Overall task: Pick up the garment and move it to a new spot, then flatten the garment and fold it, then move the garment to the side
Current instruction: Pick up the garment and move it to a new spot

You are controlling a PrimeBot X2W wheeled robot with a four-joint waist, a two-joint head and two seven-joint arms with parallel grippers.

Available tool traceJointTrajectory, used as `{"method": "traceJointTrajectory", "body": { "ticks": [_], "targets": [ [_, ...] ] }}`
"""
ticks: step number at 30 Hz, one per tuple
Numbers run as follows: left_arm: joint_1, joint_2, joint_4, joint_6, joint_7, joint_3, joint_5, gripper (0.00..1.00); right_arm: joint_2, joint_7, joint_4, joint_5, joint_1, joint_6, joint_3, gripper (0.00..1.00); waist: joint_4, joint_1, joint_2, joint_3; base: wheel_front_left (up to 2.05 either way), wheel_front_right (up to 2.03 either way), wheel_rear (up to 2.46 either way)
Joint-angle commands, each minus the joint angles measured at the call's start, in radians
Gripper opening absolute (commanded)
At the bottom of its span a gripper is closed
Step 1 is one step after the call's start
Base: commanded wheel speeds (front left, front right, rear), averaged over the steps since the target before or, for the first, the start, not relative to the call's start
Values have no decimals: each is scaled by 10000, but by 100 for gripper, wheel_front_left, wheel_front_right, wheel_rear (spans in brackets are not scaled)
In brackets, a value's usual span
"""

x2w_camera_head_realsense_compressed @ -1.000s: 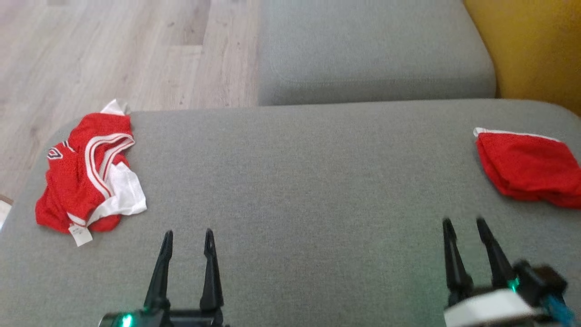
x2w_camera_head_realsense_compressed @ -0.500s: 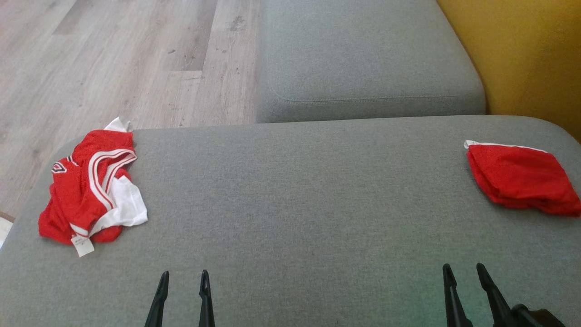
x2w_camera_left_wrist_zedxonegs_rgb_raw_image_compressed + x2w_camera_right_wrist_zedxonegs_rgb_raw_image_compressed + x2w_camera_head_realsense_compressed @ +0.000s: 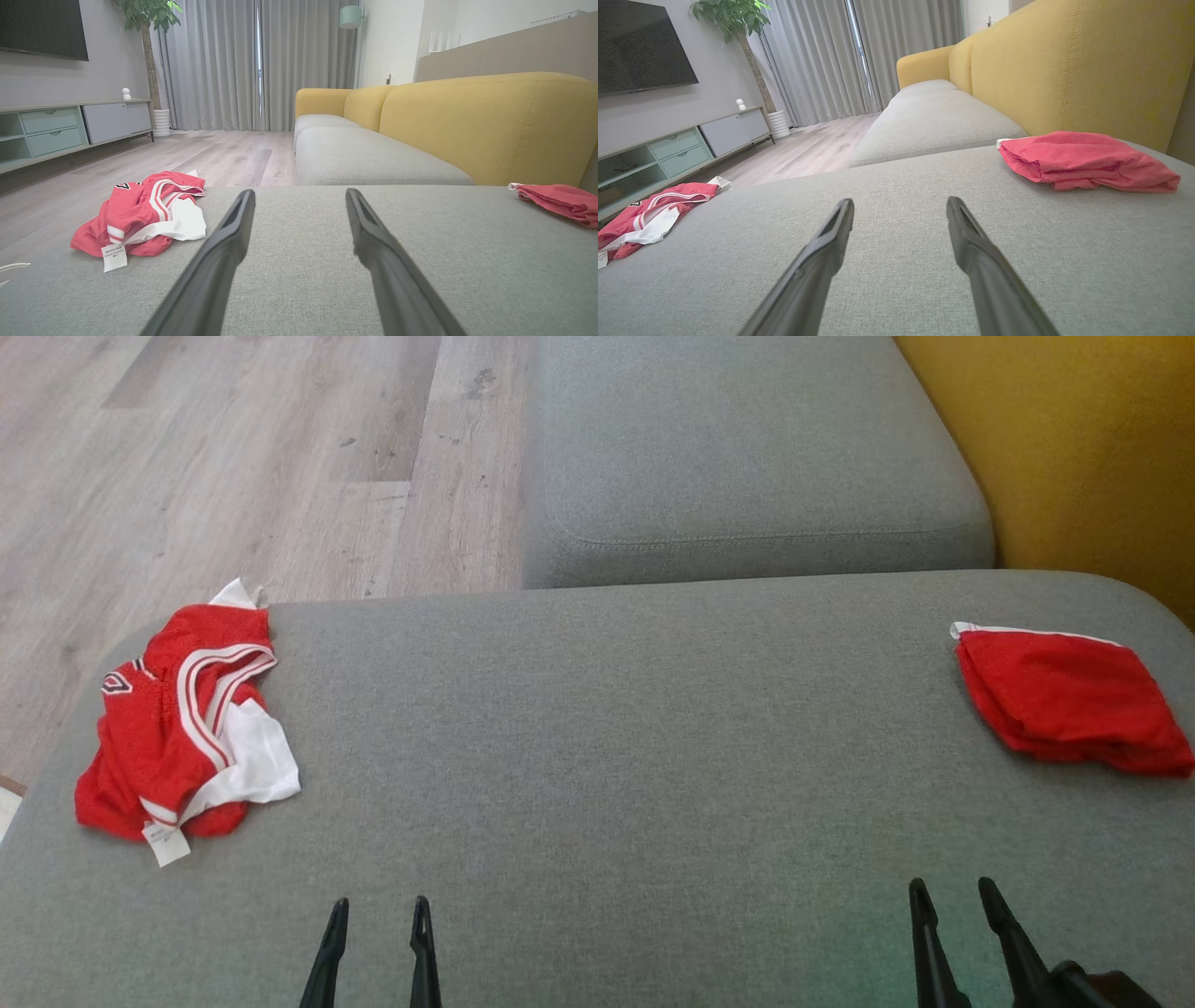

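Observation:
A crumpled red and white garment [image 3: 177, 728] with a white label lies at the left end of the grey cushion [image 3: 607, 728], also seen in the left wrist view [image 3: 145, 214] and the right wrist view [image 3: 654, 210]. A folded red garment [image 3: 1064, 705] rests at the cushion's right end [image 3: 560, 200] [image 3: 1083, 161]. My left gripper [image 3: 381, 902] [image 3: 300, 191] stands open over the near edge, right of the crumpled garment and apart from it. My right gripper [image 3: 953, 883] [image 3: 900, 199] is open too, in front of the folded garment, holding nothing.
A second grey seat cushion [image 3: 747, 457] lies beyond, with a yellow backrest [image 3: 1092, 448] along the right. Wooden floor [image 3: 233, 457] runs left of the cushions. A low cabinet [image 3: 70, 126], a potted plant [image 3: 149, 14] and curtains stand far off.
Both grippers have drawn back toward the near edge of the cushion, and the head camera has shifted a little. Neither garment has moved.

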Motion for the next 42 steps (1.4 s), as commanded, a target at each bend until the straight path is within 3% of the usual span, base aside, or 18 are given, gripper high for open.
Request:
{"method": "traceJointTrajectory", "body": {
  "ticks": [1, 11, 29, 37, 42],
  "targets": [
    [-478, -72, -269, 1, -51, 375, 46, 100, -85, -106, -286, 26, -477, 69, 260, 100, -15, 0, 0, -17, 0, 0, 0],
    [-565, -72, -218, 9, -51, 380, 58, 100, -84, -106, -281, 49, -416, 69, 491, 100, 420, 0, 0, -34, 0, 0, 0],
    [-514, -72, -388, -96, -51, 1048, 396, 100, -84, -107, -381, 513, -627, 69, 844, 100, 3545, 0, 0, 248, 0, 0, 0],
    [-759, -72, -818, 194, -51, 1413, 314, 100, -84, -107, -290, 357, -889, 69, 991, 100, 4100, 0, 0, 815, 0, 0, 0],
    [-1868, 304, -1510, -181, -51, 1738, 621, 100, -85, -107, -486, 29, -762, 69, 798, 100, 4276, 0, 0, 1295, 0, 0, 0]
  ]
}}
